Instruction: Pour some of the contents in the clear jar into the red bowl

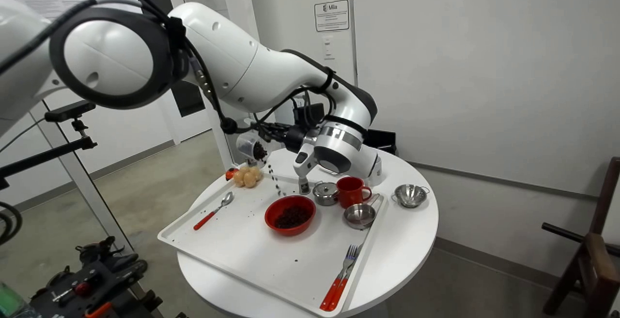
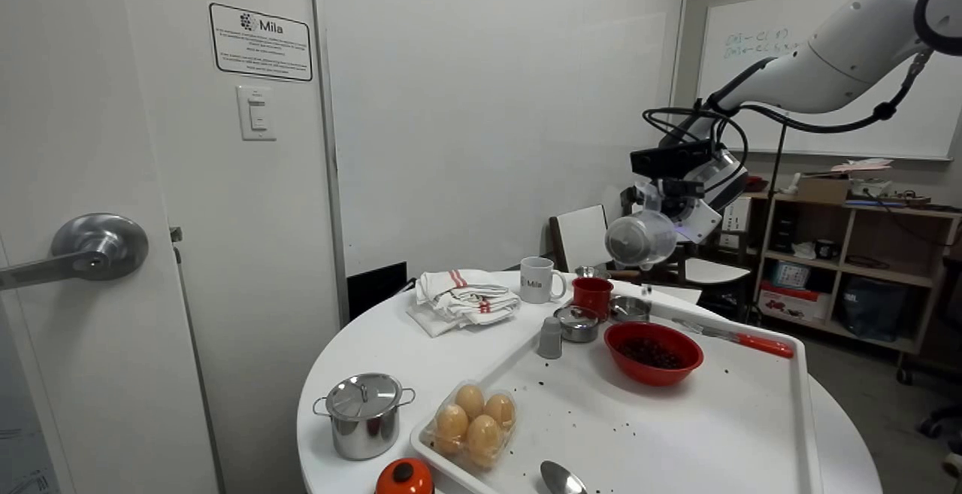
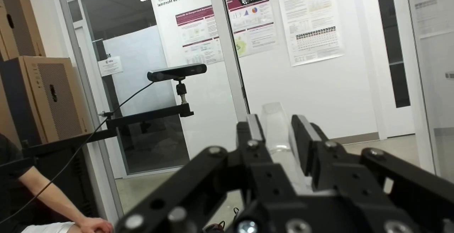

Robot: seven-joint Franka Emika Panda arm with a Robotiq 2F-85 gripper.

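Pincer (image 3: 278, 129) grips tilted clear jar (image 2: 639, 240) between fingers (image 3: 255, 128)

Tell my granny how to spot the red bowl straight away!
Look for the round white table, then the white tray on it. On that tray, near the small lidded pot, sits the red bowl. It's wider than the nearby red mug, holds dark bits, and has no handle.
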